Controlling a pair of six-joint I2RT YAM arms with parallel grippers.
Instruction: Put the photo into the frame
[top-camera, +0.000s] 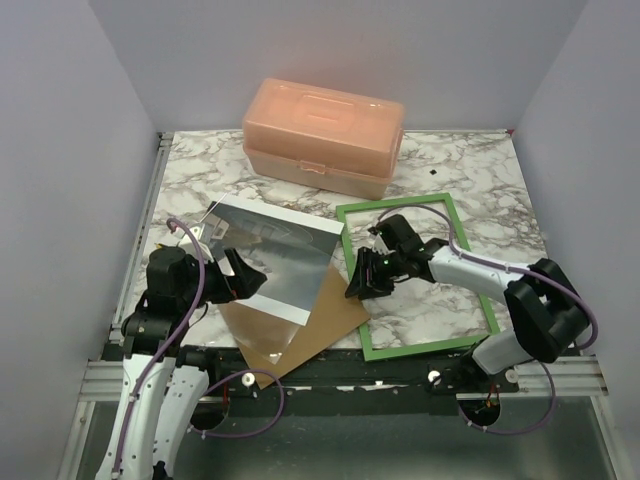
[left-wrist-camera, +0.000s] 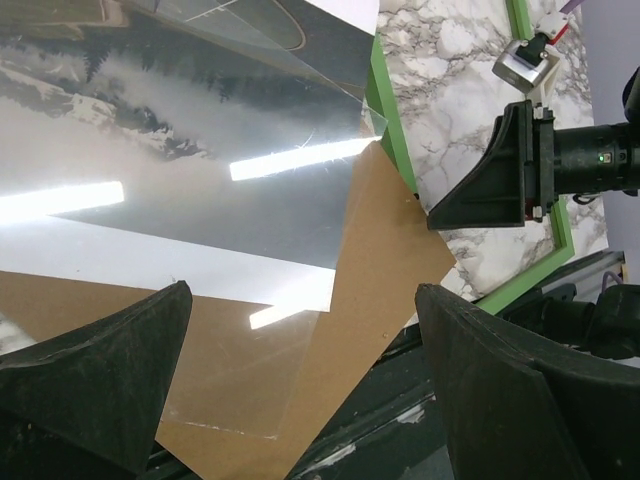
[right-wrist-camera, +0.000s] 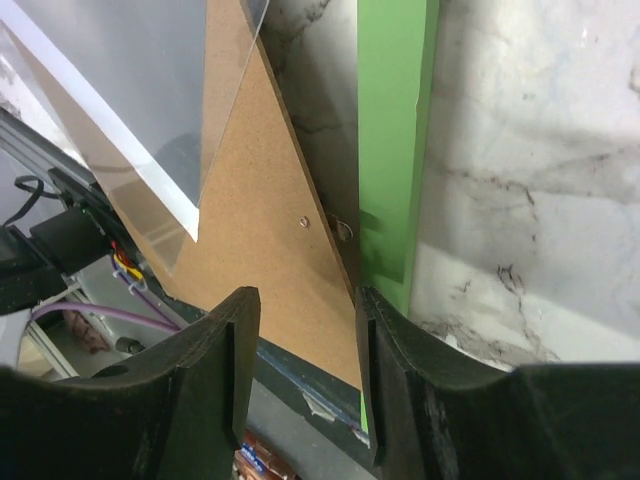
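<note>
**Meanwhile: print and frame lie side by side, not yet joined**

Flat on the white-and-grey marbled table (top-camera: 470, 170) lies the large glossy rectangular photo (top-camera: 270, 255), left of centre and turned at a slant. Its surface shows grey cloud and dark land, streaked with bright glare from the lights, and a white border runs along its edges. It rests on a plain brown backing board (top-camera: 325, 320), whose corner pokes out towards the table's near edge. A clear glossy pane (left-wrist-camera: 230, 380) shows past the print's near border, over the board.

Just right of the print sits the thin rectangular green frame (top-camera: 400, 204), also flat and slightly askew. Only bare marble shows through its opening. The board's right corner reaches the frame's left bar.

Against the far edge stands a peach translucent plastic box (top-camera: 322, 135), lid down; its contents cannot be made out.

Over the print's left edge hangs the left gripper (top-camera: 243, 275), spread as wide as it goes and holding nothing. The right gripper (top-camera: 362, 285) is low at the frame's left bar, jaws partly apart astride the tip of the board's corner, with no grip that can be made out.
</note>
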